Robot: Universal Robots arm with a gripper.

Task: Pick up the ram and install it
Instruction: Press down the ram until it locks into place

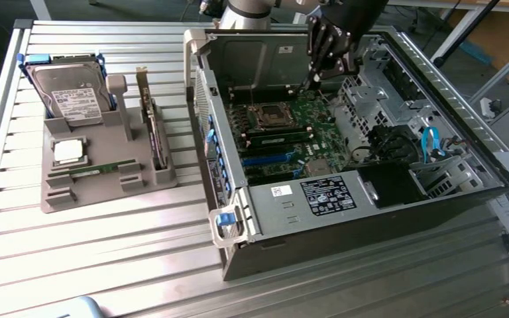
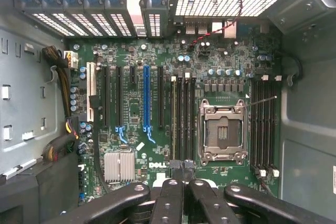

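Observation:
The ram (image 1: 101, 169), a thin green stick, lies flat on the grey holder (image 1: 60, 199) at the exterior view's left, far from the gripper. Another green stick (image 1: 277, 138) sits in a memory slot beside the processor socket (image 1: 266, 117) inside the open computer case (image 1: 343, 218). My gripper (image 1: 315, 78) hangs over the far part of the motherboard (image 2: 157, 145), inside the case. In the wrist view the gripper (image 2: 182, 174) is shut, with nothing between its black fingers (image 2: 169, 198). The tips hover at the end of the long memory slots (image 2: 181, 119) next to the empty socket (image 2: 222, 132).
The holder also carries a hard drive (image 1: 73, 93), a square silver processor chip (image 1: 67, 151) and an upright dark expansion card (image 1: 153, 129). Case walls (image 1: 203, 99), drive cages (image 1: 413, 152) and cables (image 1: 429, 142) hem in the motherboard. Slatted metal table (image 1: 104, 252) spreads around the case.

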